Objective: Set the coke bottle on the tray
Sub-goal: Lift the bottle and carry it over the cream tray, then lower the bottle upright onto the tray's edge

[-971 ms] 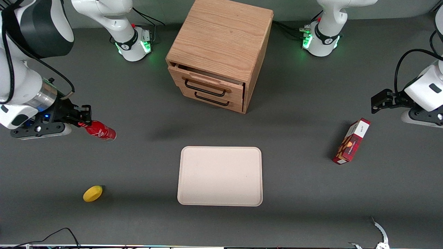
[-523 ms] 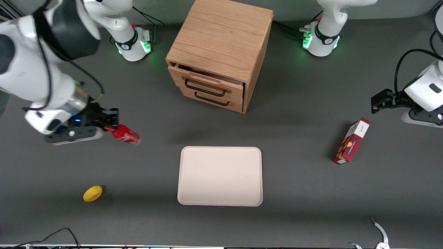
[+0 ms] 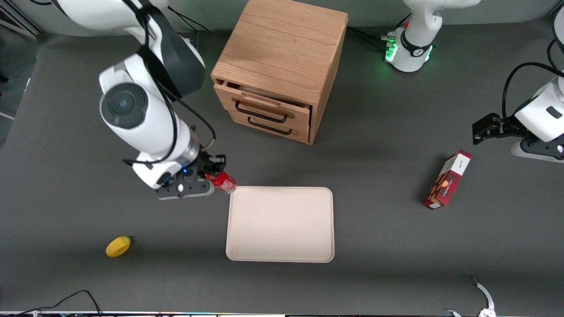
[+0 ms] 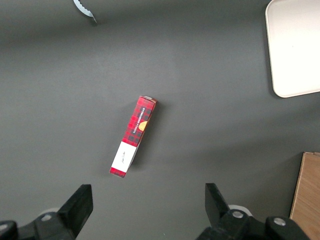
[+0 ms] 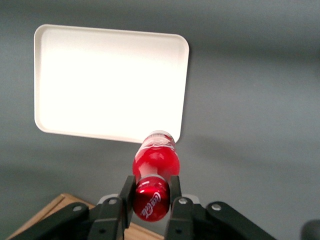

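My gripper is shut on the red cap end of the small shiny coke bottle and holds it off the table. The bottle hangs high above the table, near the corner of the tray that lies toward the working arm's end and farthest from the front camera. In the right wrist view the two black fingers of the gripper clamp the coke bottle, and its base points at the edge of the pale cream tray. The tray holds nothing.
A wooden drawer cabinet with its top drawer slightly open stands farther from the camera than the tray. A yellow lemon lies toward the working arm's end. A red-and-white box lies toward the parked arm's end, also seen as the box.
My gripper has carried the coke bottle sideways from the working arm's end of the table to the tray's corner. The grip on the cap is unchanged.
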